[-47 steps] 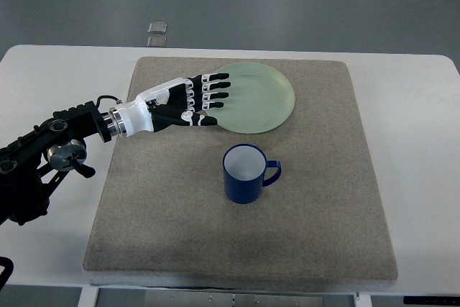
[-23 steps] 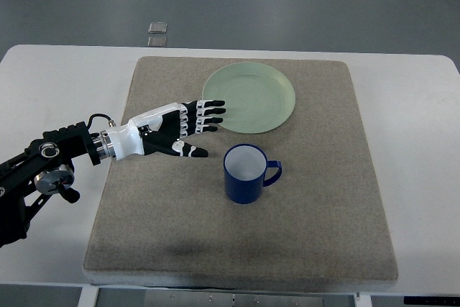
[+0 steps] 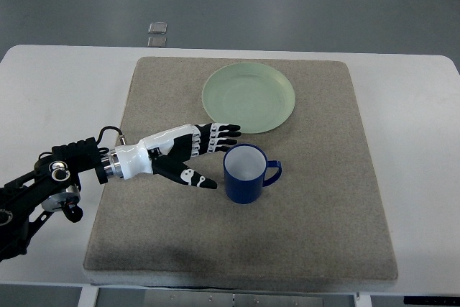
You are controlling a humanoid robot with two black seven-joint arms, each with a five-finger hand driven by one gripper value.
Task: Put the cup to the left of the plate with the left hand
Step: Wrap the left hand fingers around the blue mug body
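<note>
A blue cup point(image 3: 246, 173) with a white inside stands upright on the grey mat point(image 3: 316, 242), its handle pointing right. A pale green plate point(image 3: 249, 97) lies behind it near the mat's far edge. My left hand point(image 3: 208, 154) reaches in from the left, open, with fingers spread just left of the cup. Its fingertips point(image 3: 231, 131) lie close to the cup's rim and the thumb points toward the cup's base. The hand holds nothing.
The mat lies on a white table point(image 3: 57, 84). Two small grey squares point(image 3: 157, 32) sit on the floor beyond the table's far edge.
My left hand has moved from over the plate's left edge toward me and to the right, ending beside the cup. The cup and plate have not moved.
</note>
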